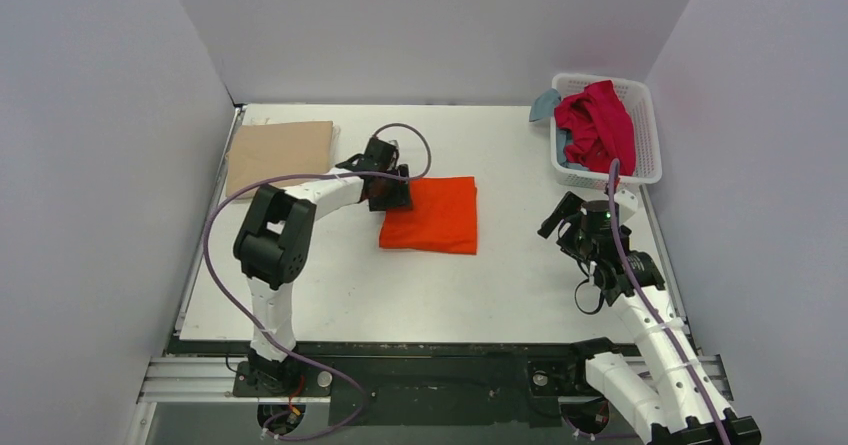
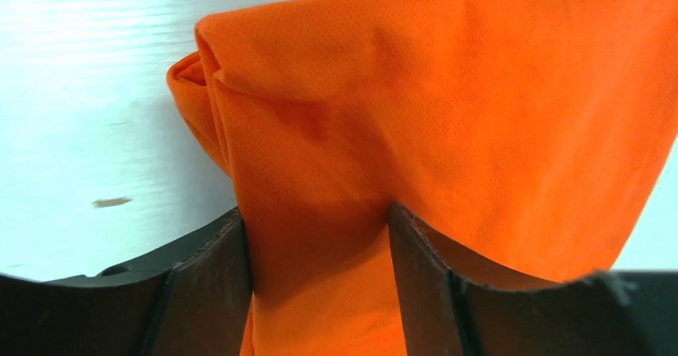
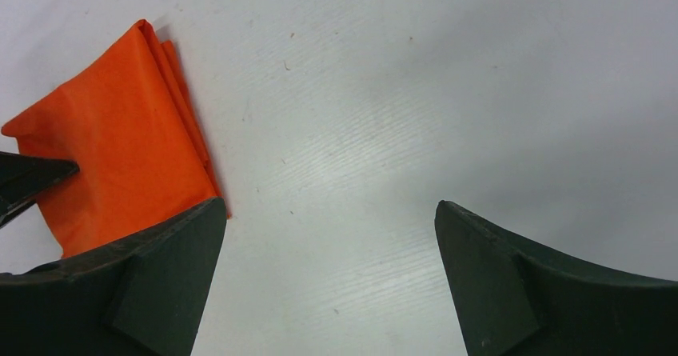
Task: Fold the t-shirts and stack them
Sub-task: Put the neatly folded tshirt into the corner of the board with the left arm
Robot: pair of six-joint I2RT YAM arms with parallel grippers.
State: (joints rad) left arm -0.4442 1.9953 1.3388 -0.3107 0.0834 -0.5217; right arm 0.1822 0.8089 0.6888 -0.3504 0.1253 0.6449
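**Mind the bunched edge**

Lift too fast and your fold may fall open, because you are only now closing on a bunched edge of the orange t-shirt (image 1: pixel 435 215). The shirt lies folded, well left of the white basket (image 1: pixel 650 135). Your left gripper (image 2: pixel 320 212) is closing on that bunch, with cloth filling the gap. Your right gripper (image 3: pixel 332 212), nearer the basket, has its fingers wide apart and holds nothing.

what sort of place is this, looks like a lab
Probably a robotics lab cell: plain panels enclose a white table, and two robot arms are bolted along its near edge.
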